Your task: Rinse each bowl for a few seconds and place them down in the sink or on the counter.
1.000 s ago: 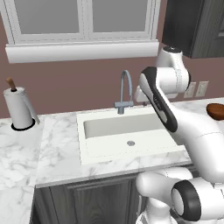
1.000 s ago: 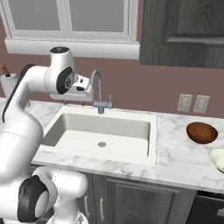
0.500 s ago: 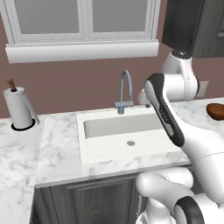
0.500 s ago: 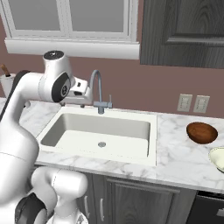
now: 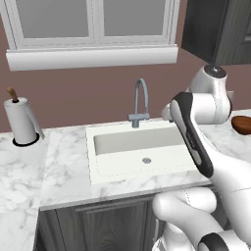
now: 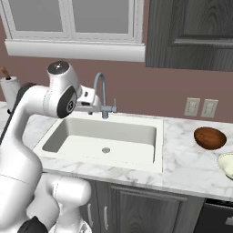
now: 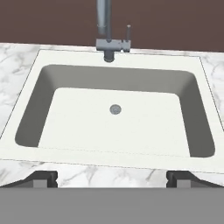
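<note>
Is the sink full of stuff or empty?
Empty. The sink shows a bare white floor around its drain, and the brown bowl sits on the counter.

Both base views look forward and down from behind the arm, left and right, sharing the sink point(image 5: 142, 149) point(image 6: 107, 139) and faucet point(image 5: 139, 103) point(image 6: 103, 95). The hand view looks down into the sink point(image 7: 114, 113) from nearer, over the surface's point(image 7: 87, 175) front edge.

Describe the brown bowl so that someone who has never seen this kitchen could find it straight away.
Start at the sink under the window and follow the marble counter to its right, below the two wall outlets. The reddish-brown bowl sits there. Its dark glossy colour sets it apart from the pale bowl nearer the counter's front edge.
</note>
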{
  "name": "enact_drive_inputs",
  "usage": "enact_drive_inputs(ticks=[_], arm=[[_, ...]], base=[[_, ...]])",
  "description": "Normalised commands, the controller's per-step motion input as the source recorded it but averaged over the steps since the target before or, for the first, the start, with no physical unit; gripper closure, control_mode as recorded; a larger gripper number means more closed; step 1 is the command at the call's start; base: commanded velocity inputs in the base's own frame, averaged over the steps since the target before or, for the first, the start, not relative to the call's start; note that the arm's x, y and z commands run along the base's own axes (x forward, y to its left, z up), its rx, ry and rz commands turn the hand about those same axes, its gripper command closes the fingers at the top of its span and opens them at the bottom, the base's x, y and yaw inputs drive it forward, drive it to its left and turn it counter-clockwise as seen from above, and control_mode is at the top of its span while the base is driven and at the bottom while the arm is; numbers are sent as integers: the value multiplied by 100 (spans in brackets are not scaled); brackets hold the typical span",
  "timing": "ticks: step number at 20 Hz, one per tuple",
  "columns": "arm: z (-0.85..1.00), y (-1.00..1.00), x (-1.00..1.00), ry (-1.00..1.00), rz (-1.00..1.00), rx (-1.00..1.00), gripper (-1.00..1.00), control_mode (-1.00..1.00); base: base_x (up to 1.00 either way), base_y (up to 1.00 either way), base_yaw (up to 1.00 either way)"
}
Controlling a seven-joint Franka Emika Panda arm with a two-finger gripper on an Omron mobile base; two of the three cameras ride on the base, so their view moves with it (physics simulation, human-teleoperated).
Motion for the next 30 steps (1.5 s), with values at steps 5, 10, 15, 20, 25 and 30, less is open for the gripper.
enact_drive_inputs(ticks=[5,10,15,20,25,30], arm=[[-5,-20,0,-6,3,0,-100,-100],[-8,-18,1,-4,4,0,-100,-100],[-10,-13,5,-6,5,0,-100,-100],[-9,-9,10,-10,6,0,-100,-100],[-6,-4,22,-10,4,0,-100,-100],[-10,0,31,-8,1,0,-100,-100]], base=[[0,0,0],[0,0,0],[0,0,0],[0,0,0],[0,0,0],[0,0,0]])
